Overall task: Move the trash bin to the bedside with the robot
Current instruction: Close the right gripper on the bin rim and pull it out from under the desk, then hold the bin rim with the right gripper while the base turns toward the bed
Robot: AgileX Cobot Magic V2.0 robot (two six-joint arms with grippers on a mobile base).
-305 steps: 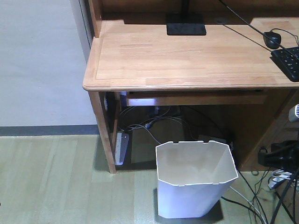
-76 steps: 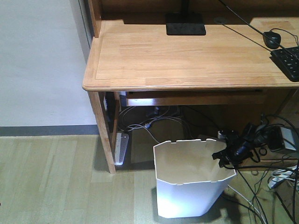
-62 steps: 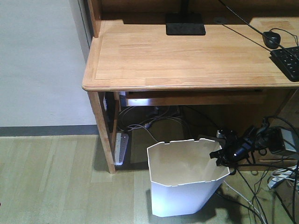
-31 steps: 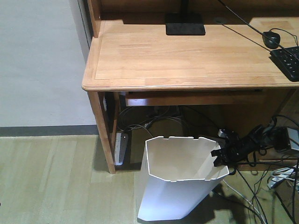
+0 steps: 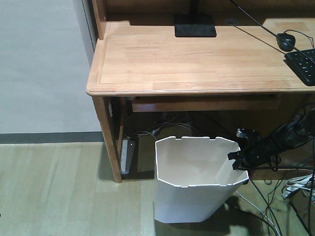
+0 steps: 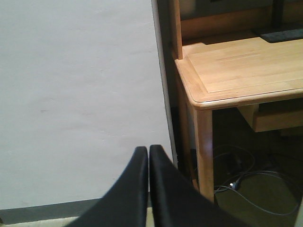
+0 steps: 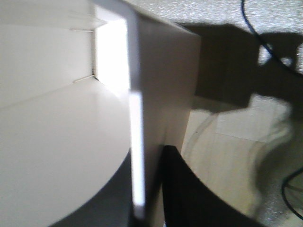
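White trash bin [image 5: 189, 201] has its right rim wall clamped in the right claw [image 5: 236, 160].

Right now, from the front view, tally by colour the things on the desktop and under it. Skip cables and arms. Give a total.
Black: 3 (monitor base, mouse, keyboard)
White: 2 (trash bin, power strip)
Total: 5

White, faceted, open-topped trash bin [image 5: 189, 189] held off the floor, right gripper [image 5: 236, 160] astride its rim.
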